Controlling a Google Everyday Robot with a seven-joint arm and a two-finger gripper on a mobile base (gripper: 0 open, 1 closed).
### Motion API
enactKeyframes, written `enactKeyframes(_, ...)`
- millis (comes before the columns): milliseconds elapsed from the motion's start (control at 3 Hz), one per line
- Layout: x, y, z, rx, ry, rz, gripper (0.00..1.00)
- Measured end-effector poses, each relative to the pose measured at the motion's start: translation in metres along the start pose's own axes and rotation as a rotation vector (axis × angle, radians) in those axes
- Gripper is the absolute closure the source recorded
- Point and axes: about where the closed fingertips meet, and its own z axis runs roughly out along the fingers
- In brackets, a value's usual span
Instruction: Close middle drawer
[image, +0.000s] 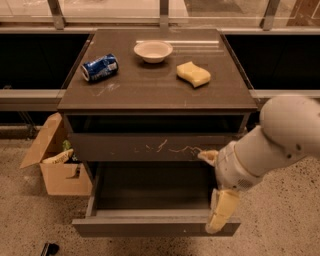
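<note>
The middle drawer (150, 227) is pulled far out at the bottom of the dark cabinet; its plain front faces me and its inside looks empty. Above it, the drawer with white scratches on its front (150, 147) stands slightly out. My gripper (216, 187) is at the right end of the middle drawer, open and empty. One cream finger (222, 217) hangs down in front of the drawer's front rim. The other finger (207, 155) is by the scratched front. The lowest drawer is hidden.
On the cabinet top (150, 95) lie a blue can (100, 67) on its side, a white bowl (153, 50) and a yellow sponge (193, 74). An open cardboard box (57, 167) stands on the floor at the cabinet's left. A railing runs behind.
</note>
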Motion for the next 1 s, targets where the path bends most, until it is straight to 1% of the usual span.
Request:
enactKeyframes(333,0.036,0.018,0.083,-0.100,-0.023,-0.007,0.00)
enactKeyframes(667,0.062,0.032,0.140,-0.157,-0.021,-0.005,0.00)
enactKeyframes(1000,0.091,0.042,0.179,-0.174,-0.016,0.023,0.15)
